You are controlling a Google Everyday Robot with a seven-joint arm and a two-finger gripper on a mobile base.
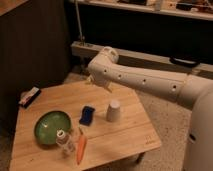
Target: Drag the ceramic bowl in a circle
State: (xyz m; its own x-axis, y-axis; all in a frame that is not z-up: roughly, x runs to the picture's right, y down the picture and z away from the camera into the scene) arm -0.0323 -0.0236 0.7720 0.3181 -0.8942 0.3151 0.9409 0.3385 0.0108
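The ceramic bowl [50,128] is round, shallow and glossy green, and sits on the front left of the wooden table [130,137]. My white arm reaches in from the right, high over the table's far edge. The gripper [96,81] hangs below the arm's rounded end, mostly hidden behind it. It is well above and behind the bowl, touches nothing, holds nothing, and is open.
A clear bottle [65,142] stands right at the bowl's front right edge, with an orange carrot-like item [81,148] beside it. A blue object [87,115] and a white upturned cup [114,111] sit mid-table. A dark packet [29,96] lies at the left corner. A dark wall and shelf stand behind.
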